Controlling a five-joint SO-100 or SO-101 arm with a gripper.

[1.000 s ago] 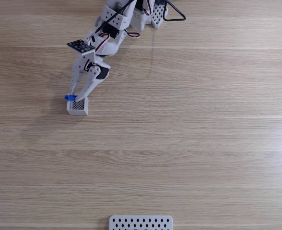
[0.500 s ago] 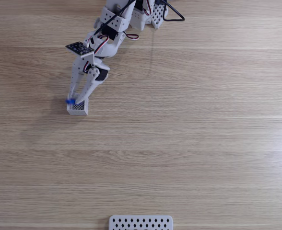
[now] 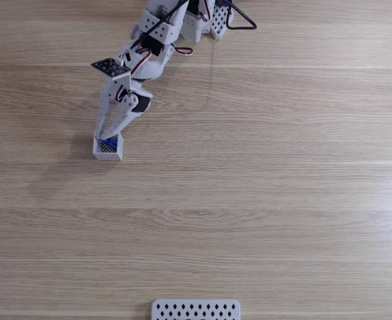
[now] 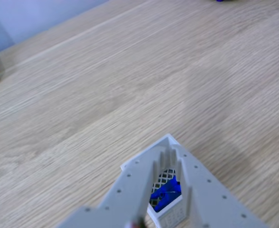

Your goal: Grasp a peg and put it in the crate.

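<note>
The hand point(image 3: 108, 139) sat in the upper left of the fixed view, tips dipped right over the crate point(image 3: 107, 153), fingers a bit apart as far as I could tell. The blue peg point(image 4: 165, 192) was down inside the crate point(image 4: 172, 212) between the fingertips in the other view; couldn't tell if it was gripped or already let go. Peg looked like light, stiff plastic, probably slick, so pinching it mid-length across the thin sides seems safest. The surface point(image 3: 263, 187) was pale wood grain, with a white perforated plate point(image 3: 195, 310) at the bottom edge.
</note>
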